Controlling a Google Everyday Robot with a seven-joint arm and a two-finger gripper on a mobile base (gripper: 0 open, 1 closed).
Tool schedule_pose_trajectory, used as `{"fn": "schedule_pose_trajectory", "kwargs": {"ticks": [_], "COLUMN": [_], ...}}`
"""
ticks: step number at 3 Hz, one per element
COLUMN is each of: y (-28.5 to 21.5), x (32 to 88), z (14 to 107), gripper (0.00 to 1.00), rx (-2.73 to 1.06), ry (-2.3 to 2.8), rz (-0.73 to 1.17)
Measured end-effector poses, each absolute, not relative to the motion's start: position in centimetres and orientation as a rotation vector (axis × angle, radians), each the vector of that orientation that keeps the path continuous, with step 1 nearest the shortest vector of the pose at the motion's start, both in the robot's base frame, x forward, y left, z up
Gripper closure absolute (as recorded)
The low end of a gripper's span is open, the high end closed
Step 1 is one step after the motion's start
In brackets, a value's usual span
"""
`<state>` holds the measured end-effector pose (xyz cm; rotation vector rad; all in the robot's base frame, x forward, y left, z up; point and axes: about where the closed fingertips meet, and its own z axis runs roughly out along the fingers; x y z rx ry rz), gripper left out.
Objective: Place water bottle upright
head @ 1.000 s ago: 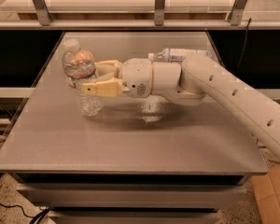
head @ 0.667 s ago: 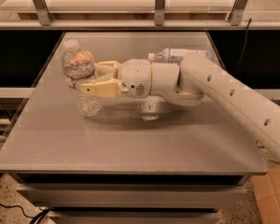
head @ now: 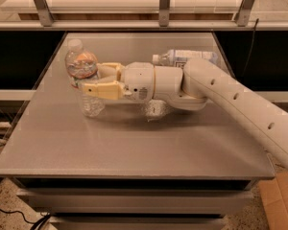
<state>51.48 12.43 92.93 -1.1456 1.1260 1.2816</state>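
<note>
The water bottle [head: 83,73] is clear and ribbed, with a white cap and a red-orange band near its shoulder. It stands upright, leaning slightly, on the left part of the grey table [head: 134,138]. My gripper [head: 92,78] reaches in from the right, with its tan fingers [head: 102,89] on either side of the bottle's middle, opening around it. The bottle's base rests on or just above the table; I cannot tell which.
A smoother bottle with a white-and-blue label [head: 182,57] lies on its side behind my arm. A crumpled clear object [head: 155,109] sits under my wrist. A metal rail [head: 144,25] runs along the table's back. A cardboard box [head: 278,200] is on the floor at right.
</note>
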Motion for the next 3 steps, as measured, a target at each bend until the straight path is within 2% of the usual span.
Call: {"fn": "schedule_pose_trajectory", "kwargs": {"ticks": [1,2,3], "y": [12.6,12.53,12.27], "x": [51.48,51.61,51.65], "z": [92.86,93.42,93.62], "gripper": [0.13,0.0,0.0], "rx": [-1.149,-1.172,-1.172], "ry": [1.126,1.125,1.124], "rz": [1.283,1.279,1.271]}}
